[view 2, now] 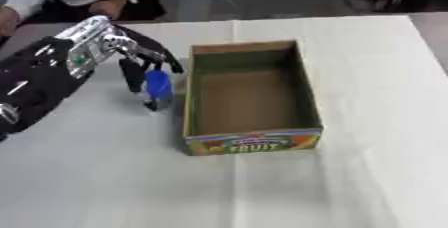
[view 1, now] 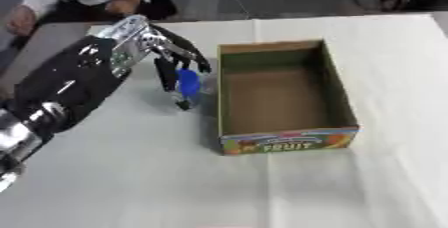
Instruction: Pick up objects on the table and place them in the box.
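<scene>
Left eye view: left hand (view 1: pixel 166 52) pinches a blue object (view 1: pixel 187 83) btwn curled fingers, just off the box (view 1: pixel 341 99) left wall, toward the tabletop's far-left part. Object stands upright, long axis vertical, box lies to its right; inside looks empty. Right eye view: same object (view 2: pixel 158 85) is small, blue w/ a clear lower end; right hand not seen

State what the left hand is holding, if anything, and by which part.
The left hand has its fingers curled round a small blue object, gripping its upper part beside the box; its lower end rests on the table.
</scene>
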### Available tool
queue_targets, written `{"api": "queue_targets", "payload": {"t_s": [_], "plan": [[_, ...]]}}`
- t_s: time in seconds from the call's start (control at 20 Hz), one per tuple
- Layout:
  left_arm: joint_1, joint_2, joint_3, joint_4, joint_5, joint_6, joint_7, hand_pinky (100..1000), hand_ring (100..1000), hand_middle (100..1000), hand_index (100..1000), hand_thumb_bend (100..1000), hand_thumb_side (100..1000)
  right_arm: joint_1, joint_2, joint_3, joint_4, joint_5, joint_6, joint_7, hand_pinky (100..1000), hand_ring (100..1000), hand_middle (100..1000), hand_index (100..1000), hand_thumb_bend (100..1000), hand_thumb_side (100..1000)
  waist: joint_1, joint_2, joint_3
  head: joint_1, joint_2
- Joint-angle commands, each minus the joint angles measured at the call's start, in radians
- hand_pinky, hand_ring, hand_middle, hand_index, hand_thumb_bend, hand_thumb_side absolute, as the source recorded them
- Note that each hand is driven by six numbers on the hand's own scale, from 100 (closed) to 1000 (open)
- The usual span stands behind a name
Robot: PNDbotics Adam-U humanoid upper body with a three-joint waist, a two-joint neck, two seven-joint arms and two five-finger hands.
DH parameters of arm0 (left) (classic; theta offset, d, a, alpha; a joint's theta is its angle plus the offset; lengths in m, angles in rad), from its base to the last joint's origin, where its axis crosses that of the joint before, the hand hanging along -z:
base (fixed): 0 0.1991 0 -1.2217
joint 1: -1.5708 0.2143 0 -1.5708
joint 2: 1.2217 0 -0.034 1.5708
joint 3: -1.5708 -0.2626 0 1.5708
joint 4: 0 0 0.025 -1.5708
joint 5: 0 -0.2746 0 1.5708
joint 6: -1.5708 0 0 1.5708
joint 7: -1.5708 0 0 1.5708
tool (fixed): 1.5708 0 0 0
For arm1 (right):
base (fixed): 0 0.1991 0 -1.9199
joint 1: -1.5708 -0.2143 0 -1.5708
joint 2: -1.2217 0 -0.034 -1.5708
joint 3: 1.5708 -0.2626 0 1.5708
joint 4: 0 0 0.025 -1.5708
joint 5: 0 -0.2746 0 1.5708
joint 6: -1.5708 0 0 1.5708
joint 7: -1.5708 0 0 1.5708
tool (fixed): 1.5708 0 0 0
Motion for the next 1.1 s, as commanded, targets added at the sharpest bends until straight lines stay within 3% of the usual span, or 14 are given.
{"api": "queue_targets", "payload": {"t_s": [0.05,0.5,1.1], "plan": [[-0.021,0.009,0.000,-0.003,-0.015,-0.083,-0.074,575,639,915,996,652,352,-0.018,-0.023,-0.007,-0.016,-0.007,-0.001,0.006,209,494,490,587,100,908,-0.001,-0.015,-0.002,0.007,-0.001],[-0.022,-0.004,0.001,-0.003,-0.053,-0.105,-0.074,535,620,889,998,644,293,-0.022,-0.023,-0.008,-0.016,-0.018,-0.002,0.011,211,495,491,588,100,905,0.000,-0.016,-0.006,0.007,0.002],[-0.007,-0.016,0.004,0.020,-0.098,-0.125,-0.074,494,581,841,998,614,307,-0.030,-0.023,-0.009,-0.016,-0.036,-0.001,0.020,213,495,492,590,100,902,0.002,-0.015,-0.013,0.013,0.005]]}}
